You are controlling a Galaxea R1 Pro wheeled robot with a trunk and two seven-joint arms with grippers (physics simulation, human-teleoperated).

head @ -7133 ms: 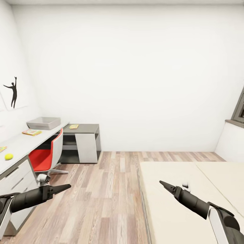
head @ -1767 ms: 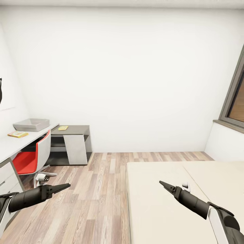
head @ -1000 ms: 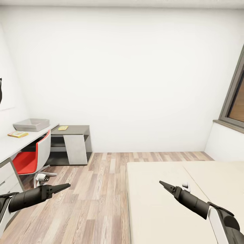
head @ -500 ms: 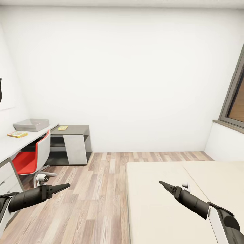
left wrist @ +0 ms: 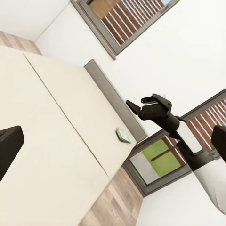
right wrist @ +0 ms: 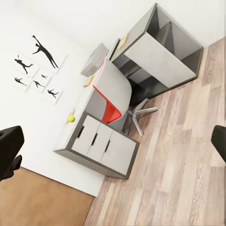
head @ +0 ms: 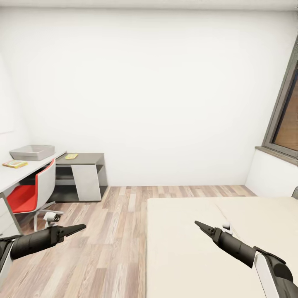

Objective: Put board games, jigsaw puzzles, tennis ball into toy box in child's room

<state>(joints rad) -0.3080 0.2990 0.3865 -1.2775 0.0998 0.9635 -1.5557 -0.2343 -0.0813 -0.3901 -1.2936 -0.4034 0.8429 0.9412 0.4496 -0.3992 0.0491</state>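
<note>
The toy box (head: 32,152) is a light grey bin at the far end of the table (head: 10,176), at the left of the head view. A flat colourful toy (head: 15,164) lies in front of it, and a flat yellow one (head: 71,156) lies on the dark cabinet top. Both are too small to tell game from puzzle. The right wrist view shows the tennis ball (right wrist: 71,118) on the table. A green-white board game (left wrist: 123,135) lies on the bed (head: 198,248) near the headboard. My left gripper (head: 78,227) hangs over the floor and my right gripper (head: 200,225) over the bed, both open and empty.
A red and white swivel chair (head: 35,191) stands at the table, beside a drawer unit (right wrist: 106,148). The cabinet's white door (head: 85,182) faces the room. Wood floor (head: 111,240) runs between table and bed. A window (head: 287,120) is in the right wall.
The camera has turned right: table, chair and bed have slid left in the picture and more window shows. Both arms hold the same pose.
</note>
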